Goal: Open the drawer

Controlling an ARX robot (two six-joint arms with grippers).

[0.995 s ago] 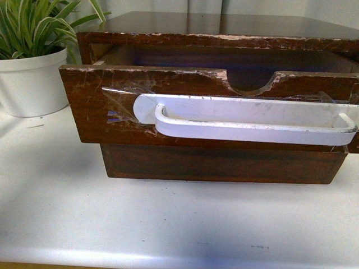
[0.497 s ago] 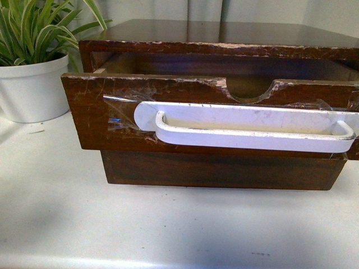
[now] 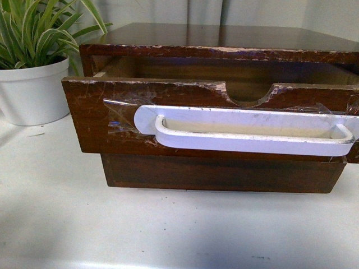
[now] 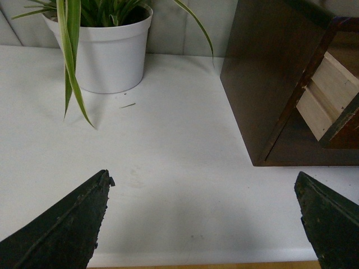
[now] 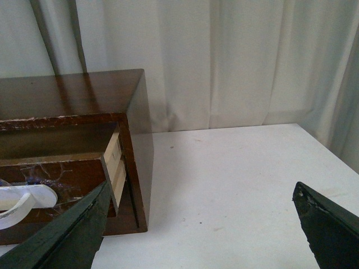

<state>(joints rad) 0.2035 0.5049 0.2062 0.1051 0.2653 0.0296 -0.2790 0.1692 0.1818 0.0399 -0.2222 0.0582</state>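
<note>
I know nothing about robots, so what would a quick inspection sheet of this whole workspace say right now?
Surface: white table, bare in front of the chest.
Job's things: upper drawer pulled partly out of the wooden chest; white handle taped on; lower drawer front shut.
Clutter: potted plant beside the chest.
Grippers: left gripper open, empty; right gripper open, empty.
Cables: nothing seen.
Surroundings: pale curtain behind.

Dark brown drawer [image 3: 95, 120] with taped white handle [image 3: 247, 131], pulled partly out, just left of right gripper [image 5: 202, 224].
</note>
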